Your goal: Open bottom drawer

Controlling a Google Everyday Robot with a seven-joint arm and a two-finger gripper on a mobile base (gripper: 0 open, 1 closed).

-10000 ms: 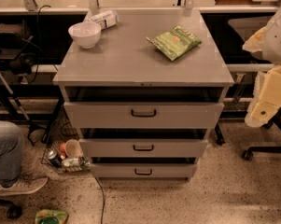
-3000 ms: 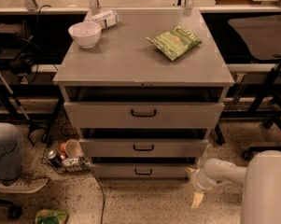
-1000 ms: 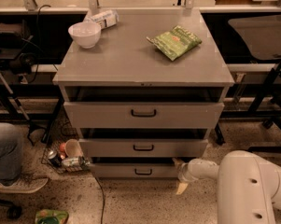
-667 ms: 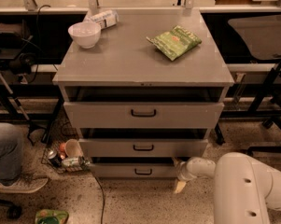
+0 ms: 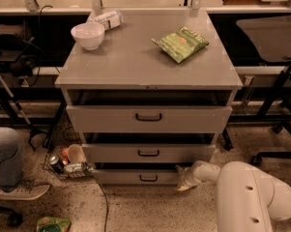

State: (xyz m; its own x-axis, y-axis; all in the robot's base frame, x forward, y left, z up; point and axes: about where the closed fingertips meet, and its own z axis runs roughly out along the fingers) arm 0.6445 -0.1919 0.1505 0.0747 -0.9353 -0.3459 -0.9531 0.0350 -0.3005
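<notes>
The bottom drawer (image 5: pixel 130 177) is the lowest, narrowest grey front of the grey cabinet (image 5: pixel 147 62), with a small black loop handle (image 5: pixel 148 178). It sits nearly flush under the middle drawer (image 5: pixel 148 153). My white arm reaches in from the lower right, and the gripper (image 5: pixel 183 180) is down near the floor at the right end of the bottom drawer front, about a hand's width right of the handle.
On the cabinet top lie a white bowl (image 5: pixel 88 35), a green snack bag (image 5: pixel 180 43) and a white bottle (image 5: pixel 106 19). Cups and cans (image 5: pixel 68 161) clutter the floor at the left. A person's leg and shoe (image 5: pixel 12 170) are at the far left, chair legs (image 5: pixel 275 129) at the right.
The arm has swung down from the right side of the view and moved left along the floor, bringing the gripper to the right end of the bottom drawer front. Drawers have not moved.
</notes>
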